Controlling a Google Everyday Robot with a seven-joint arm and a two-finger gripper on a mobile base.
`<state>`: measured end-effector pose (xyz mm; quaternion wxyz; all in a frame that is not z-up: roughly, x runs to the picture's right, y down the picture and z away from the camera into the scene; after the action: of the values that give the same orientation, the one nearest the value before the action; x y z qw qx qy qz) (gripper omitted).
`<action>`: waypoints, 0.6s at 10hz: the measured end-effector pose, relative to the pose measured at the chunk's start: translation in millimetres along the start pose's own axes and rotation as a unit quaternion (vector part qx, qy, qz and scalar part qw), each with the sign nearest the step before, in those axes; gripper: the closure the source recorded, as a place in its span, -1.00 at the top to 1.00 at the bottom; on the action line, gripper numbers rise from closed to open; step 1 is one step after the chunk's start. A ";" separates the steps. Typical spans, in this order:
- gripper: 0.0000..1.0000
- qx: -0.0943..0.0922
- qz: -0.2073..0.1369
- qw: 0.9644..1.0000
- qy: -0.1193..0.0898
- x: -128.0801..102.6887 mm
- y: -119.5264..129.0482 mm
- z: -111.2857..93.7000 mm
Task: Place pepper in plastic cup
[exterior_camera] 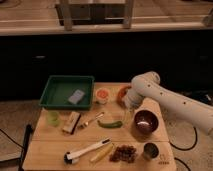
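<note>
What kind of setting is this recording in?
Likely a lab-style kitchen test bench: a wooden table holds a green plastic tray, a slim green pepper and a dark round bowl; the gripper hovers near the pepper.

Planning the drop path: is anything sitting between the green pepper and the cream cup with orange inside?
The tip of a metal utensil does. Otherwise only bare table lies between the pepper and the plastic cup behind it; the rest of the utensil sits just left of that line. The gripper hangs just right of the pepper, unobstructed.
</note>
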<state>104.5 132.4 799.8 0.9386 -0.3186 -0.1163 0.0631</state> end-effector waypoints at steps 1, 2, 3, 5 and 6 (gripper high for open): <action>0.60 0.001 0.001 1.000 -0.001 -5.0 -0.6 2.4; 0.60 0.000 0.002 1.000 -0.003 -5.9 -1.3 4.0; 0.60 0.001 0.003 1.000 -0.004 -7.7 -2.9 5.6; 0.60 0.000 0.006 1.000 -0.003 -10.5 -2.8 9.8; 0.60 -0.001 0.006 1.000 -0.003 -19.5 -2.5 14.9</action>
<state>81.9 135.4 809.4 0.9376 -0.3197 -0.1172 0.0700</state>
